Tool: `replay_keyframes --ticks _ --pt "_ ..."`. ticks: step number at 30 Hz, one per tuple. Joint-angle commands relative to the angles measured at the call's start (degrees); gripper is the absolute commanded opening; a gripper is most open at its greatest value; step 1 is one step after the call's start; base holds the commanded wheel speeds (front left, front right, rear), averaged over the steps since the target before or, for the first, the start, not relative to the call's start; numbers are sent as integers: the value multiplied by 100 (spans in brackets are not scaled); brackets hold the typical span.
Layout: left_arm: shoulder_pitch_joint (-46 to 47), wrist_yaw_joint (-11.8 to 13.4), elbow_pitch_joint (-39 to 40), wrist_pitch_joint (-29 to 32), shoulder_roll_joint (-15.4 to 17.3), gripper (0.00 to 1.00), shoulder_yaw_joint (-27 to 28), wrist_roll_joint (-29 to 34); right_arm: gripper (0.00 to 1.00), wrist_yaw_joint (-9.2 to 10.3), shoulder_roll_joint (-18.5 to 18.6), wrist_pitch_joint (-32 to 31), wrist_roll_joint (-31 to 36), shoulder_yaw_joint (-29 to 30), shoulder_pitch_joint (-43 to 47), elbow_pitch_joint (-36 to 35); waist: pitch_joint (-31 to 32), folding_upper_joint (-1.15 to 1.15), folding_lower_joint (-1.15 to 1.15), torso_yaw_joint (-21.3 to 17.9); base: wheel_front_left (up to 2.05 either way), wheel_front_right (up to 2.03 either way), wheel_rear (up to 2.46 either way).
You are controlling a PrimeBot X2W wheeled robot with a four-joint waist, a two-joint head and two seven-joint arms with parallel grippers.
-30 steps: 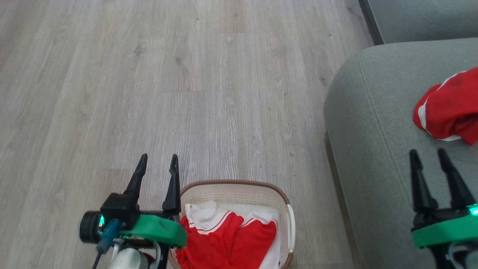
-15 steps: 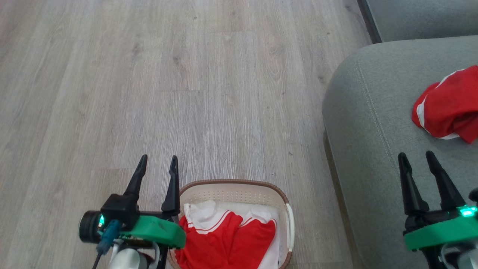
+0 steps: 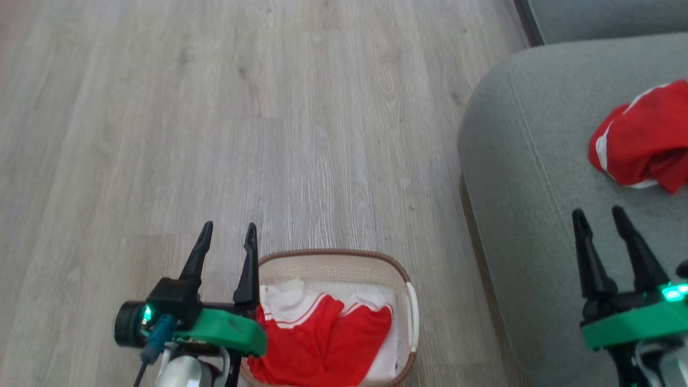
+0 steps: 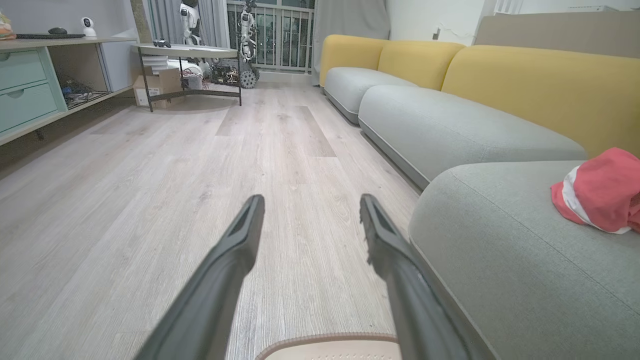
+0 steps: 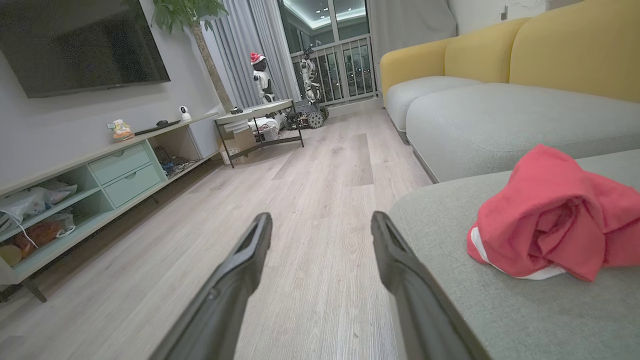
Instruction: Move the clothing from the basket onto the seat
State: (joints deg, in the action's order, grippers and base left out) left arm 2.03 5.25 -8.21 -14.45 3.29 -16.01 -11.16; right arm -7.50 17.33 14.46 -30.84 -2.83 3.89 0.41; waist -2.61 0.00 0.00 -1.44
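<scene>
The cream basket (image 3: pixel 333 262) with its brown rim sits on the floor at the bottom centre, holding red and white clothing (image 3: pixel 322 336). Another crumpled red garment (image 3: pixel 639 141) lies on the grey-green seat (image 3: pixel 516 161) at the right, also in the left wrist view (image 4: pixel 600 192) and the right wrist view (image 5: pixel 545 230). My left gripper (image 3: pixel 226 232) hangs open and empty just left of the basket, whose rim (image 4: pixel 330 344) shows below its fingers. My right gripper (image 3: pixel 597 216) is open and empty above the seat, a little short of the red garment.
Pale wood floor (image 3: pixel 215 134) stretches ahead and to the left. More grey cushions with yellow backs (image 4: pixel 415 62) continue along the right. A low TV cabinet (image 5: pixel 100 175), a small table (image 5: pixel 260 117) and other robots by the window stand far off.
The head view has shifted, so the basket and seat sit higher in the picture. My right gripper has drawn a little to the left over the seat. The left gripper has moved only slightly.
</scene>
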Motion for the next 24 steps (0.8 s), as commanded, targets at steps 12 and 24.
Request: replay_keyframes --ticks 12,24 --pt "975 321 -394 -55 -40 100 -490 -92 100 1 516 53 -372 -192 -840 -348 -1052 0 0 -358 0 0 0" --pt "2052 472 -2234 -55 -41 100 -1111 -641 100 1 838 53 -683 -177 -1384 -490 -1948 0 0 -604 0 0 0"
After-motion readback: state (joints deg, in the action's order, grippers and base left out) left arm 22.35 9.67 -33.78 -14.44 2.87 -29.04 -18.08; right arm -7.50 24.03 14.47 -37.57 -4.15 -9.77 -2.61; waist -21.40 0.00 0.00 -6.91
